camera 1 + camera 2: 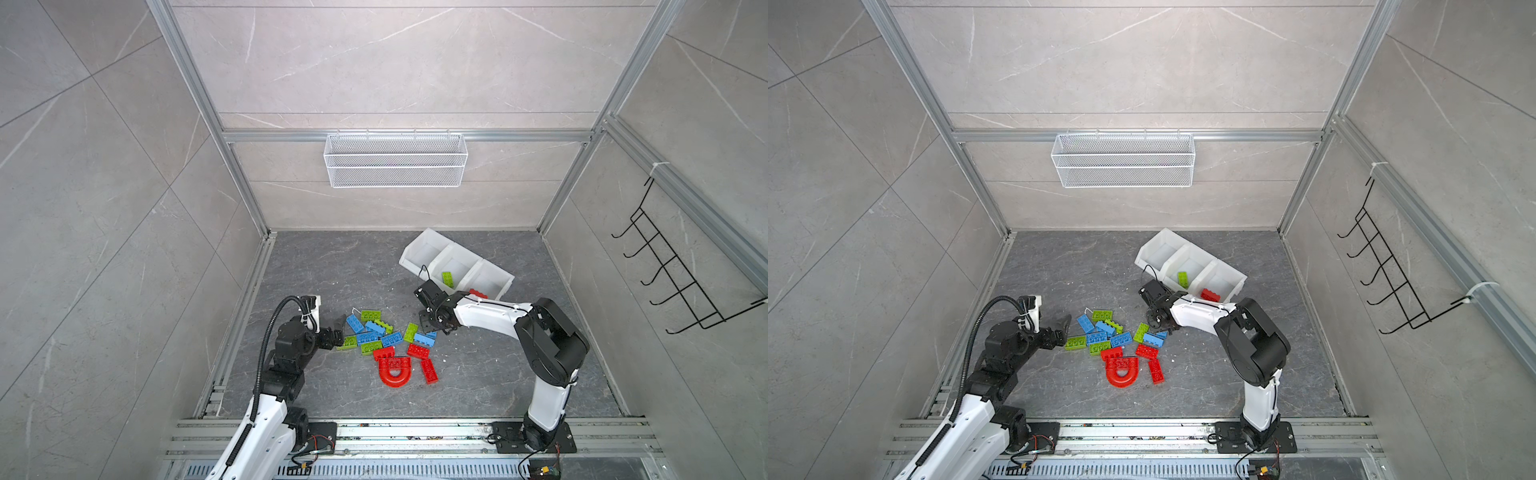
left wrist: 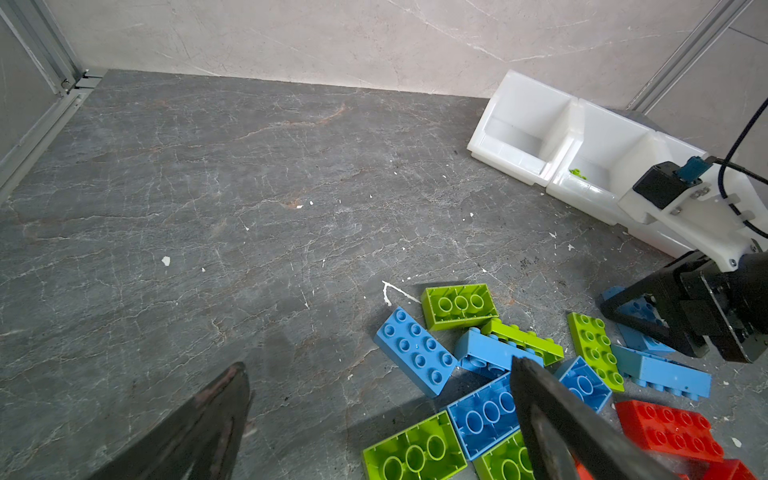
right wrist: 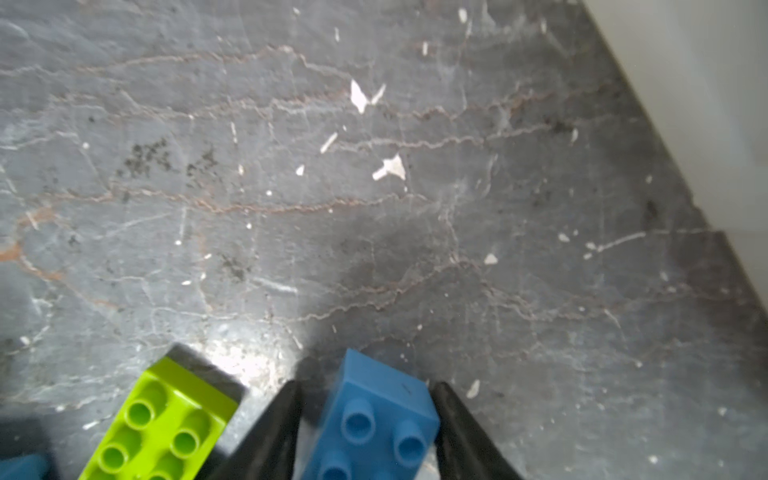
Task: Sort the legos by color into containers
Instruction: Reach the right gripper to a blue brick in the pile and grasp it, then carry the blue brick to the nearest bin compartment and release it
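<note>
Right gripper (image 3: 365,384) straddles blue plastic studded brick (image 3: 374,419), can't tell if clamped; left gripper (image 2: 378,365) spread wide beside scattered legos (image 1: 367,337).

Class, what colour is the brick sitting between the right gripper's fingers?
Blue; the brick shows best in the right wrist view.

The left arm (image 1: 266,424) and right arm (image 1: 548,403) have white shells and black joints. A ribbed black hose (image 1: 268,332) follows the left arm; the left pincer (image 2: 379,362) has dark tapered fingers (image 2: 552,415).
</note>
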